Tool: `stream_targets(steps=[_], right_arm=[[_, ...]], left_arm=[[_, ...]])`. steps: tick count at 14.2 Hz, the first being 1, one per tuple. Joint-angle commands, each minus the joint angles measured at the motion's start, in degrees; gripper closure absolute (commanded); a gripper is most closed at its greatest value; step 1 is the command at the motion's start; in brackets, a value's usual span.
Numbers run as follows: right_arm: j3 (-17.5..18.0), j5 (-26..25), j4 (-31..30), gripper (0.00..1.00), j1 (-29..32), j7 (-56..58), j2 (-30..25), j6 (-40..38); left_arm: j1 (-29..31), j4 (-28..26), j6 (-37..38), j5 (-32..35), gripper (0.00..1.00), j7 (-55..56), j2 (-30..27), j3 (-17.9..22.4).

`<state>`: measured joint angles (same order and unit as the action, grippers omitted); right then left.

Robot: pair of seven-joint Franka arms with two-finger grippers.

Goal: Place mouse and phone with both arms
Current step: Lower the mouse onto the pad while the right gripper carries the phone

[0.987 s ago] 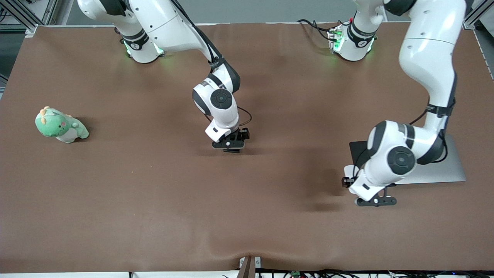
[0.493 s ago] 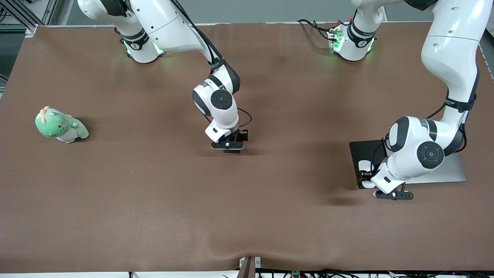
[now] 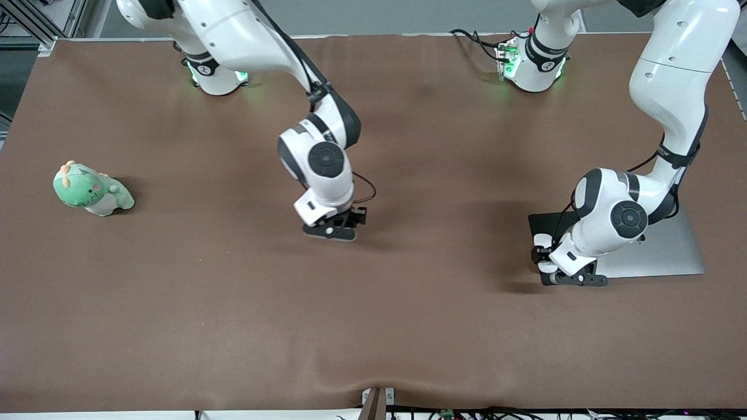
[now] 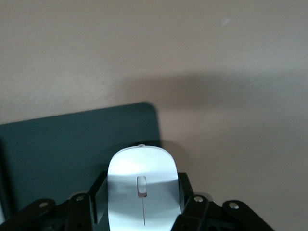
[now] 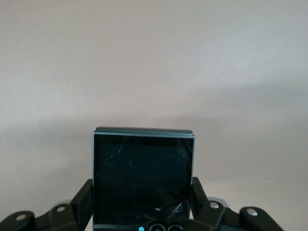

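While right fingers (image 5: 139, 211) clamp phone (image 5: 143, 178) — left's (image 4: 142, 202) pinch mouse (image 4: 142, 190).

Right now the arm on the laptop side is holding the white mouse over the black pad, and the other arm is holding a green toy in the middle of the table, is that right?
Not quite. The right gripper holds the phone, not the green toy, which sits untouched toward the right arm's end of the table; the right wrist view shows it. The left gripper does hold the mouse over the black pad.

The phone (image 5: 143, 180) sits clamped between the right gripper (image 5: 142, 204) jaws (lenses at the gripper end). Under it lies bare brown surface (image 5: 154, 62).
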<state>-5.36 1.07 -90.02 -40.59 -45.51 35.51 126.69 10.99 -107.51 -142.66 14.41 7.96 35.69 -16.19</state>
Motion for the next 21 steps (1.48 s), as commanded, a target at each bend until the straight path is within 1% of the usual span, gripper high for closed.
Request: stream_targets(steps=[1, 3, 4, 5, 6, 7, 9, 11, 13, 14, 16, 17, 19, 21], right_arm=[[0.9, -0.5, -1.2, 1.00, 6.3, 5.1, -5.9, -4.5], [0.9, -0.5, -1.4, 1.00, 10.4, 10.7, -9.0, -7.7], [0.9, -0.4, -1.5, 1.00, 12.6, 13.7, -10.1, -9.0], [1.0, -0.4, -1.5, 1.00, 15.2, 16.9, -11.1, -10.1], [1.0, -0.3, -1.7, 1.00, 17.5, 20.6, -11.9, -10.9], [1.0, -0.2, -2.4, 1.00, 19.9, 23.9, -12.6, -11.0], [1.0, -0.1, -4.2, 1.00, 23.9, 29.3, -13.7, -10.9], [1.0, 0.1, -6.1, 1.00, 28.4, 34.6, -14.9, -10.4], [1.0, 0.1, -9.1, 1.00, 31.9, 37.9, -16.4, -9.1], [1.0, 0.1, -12.8, 1.00, 33.9, 40.3, -18.2, -6.1], [0.9, 0.1, -22.6, 1.00, 37.7, 47.0, -21.7, 3.2], [1.0, 0.1, -26.5, 1.00, 40.1, 51.4, -22.5, 7.6], [1.1, 0.2, -30.9, 1.00, 44.3, 56.9, -22.9, 12.2], [1.0, 0.2, -33.1, 1.00, 47.3, 59.0, -22.9, 13.0]], left_arm=[[3.3, -3.0, -1.7, 4.1, 1.00, -0.7, -1.7, -0.7], [3.9, -3.4, -1.7, 4.4, 1.00, -0.7, -1.6, -0.7], [4.0, -3.5, -1.7, 4.3, 0.85, -0.6, -1.6, -0.7], [4.1, -3.5, -1.6, 4.4, 0.48, -0.7, -1.3, -0.6], [4.2, -3.5, -1.6, 4.3, 0.03, -0.7, -1.2, -0.6], [4.1, -3.5, -1.6, 4.3, 0.00, -0.7, -1.2, -0.7], [3.9, -3.1, -1.5, 4.3, 0.00, -0.4, -1.7, -0.8], [3.6, -3.1, -1.3, 4.4, 0.00, -0.1, -4.4, -0.9], [3.7, -3.1, -1.0, 4.3, 0.00, 0.4, -8.0, -2.6], [3.6, -3.1, -1.0, 4.3, 0.00, 0.6, -9.8, -2.7], [3.7, -3.2, -0.6, 4.2, 0.00, 1.4, -13.5, -4.2], [3.8, -3.1, 0.7, 4.1, 0.00, 2.2, -15.5, -4.4], [4.0, -2.8, 4.9, 3.0, 0.00, 2.6, -19.4, -5.9], [4.1, -2.6, 9.7, -2.2, 0.00, 1.6, -23.0, -6.5]])
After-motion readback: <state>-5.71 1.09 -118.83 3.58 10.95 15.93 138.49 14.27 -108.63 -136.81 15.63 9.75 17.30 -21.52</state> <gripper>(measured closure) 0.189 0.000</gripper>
